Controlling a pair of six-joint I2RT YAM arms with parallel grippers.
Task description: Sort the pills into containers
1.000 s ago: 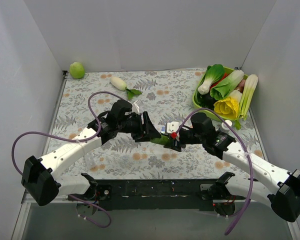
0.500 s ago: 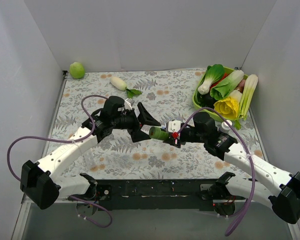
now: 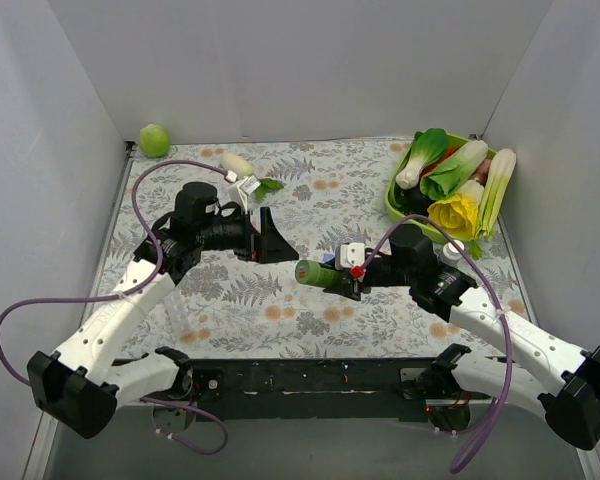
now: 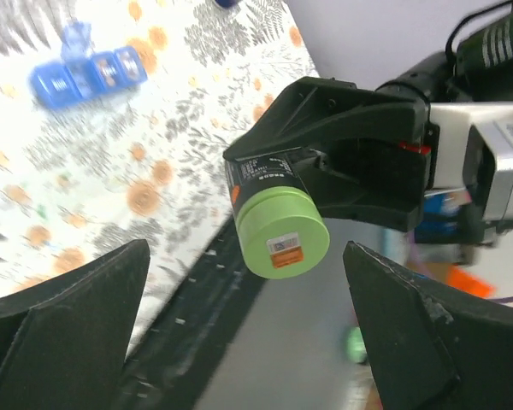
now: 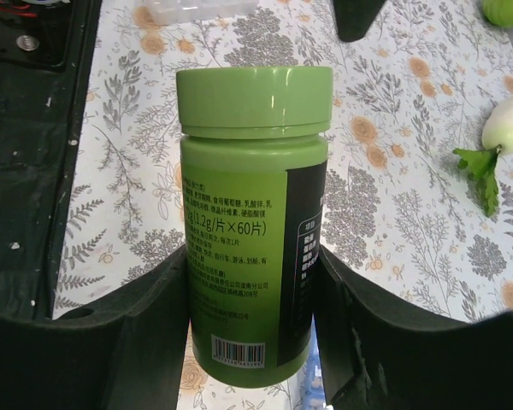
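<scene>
One strip of small blue containers [image 4: 85, 75], translucent and joined in a row, lying flat on the flowered tablecloth [image 4: 154, 162], with what looks like one lid flipped up on the far side. Seen best from the left wrist, toward the upper left of that view, well apart from both claws. Contents too small and blurred to make out.

Closer in, a green bottle [image 5: 252, 171], lid on, clamped around its lower body by the right gripper [image 5: 250, 273], black pads pressed to both sides. Carried clear of the cloth over the middle of the table, tipped roughly level, lid end turned toward the left arm. Small print and a barcode down one side.

Facing that lid, the left gripper [image 4: 246, 248], spread wide and holding nothing, its two fingers [image 4: 77, 307] standing either side of the bottle's cap in the wrist view without touching it. Near the bottle, yet apart from it, in the top view.

Farther out: a white radish [image 3: 238, 165] with green leaves on the cloth behind the left arm; a round green fruit [image 3: 154, 140] in the far left corner; a green basket [image 3: 393, 205] at the far right, heaped with bok choy [image 3: 425, 150] and other leafy vegetables. Purple cables [image 3: 180, 163] looping off both arms.
</scene>
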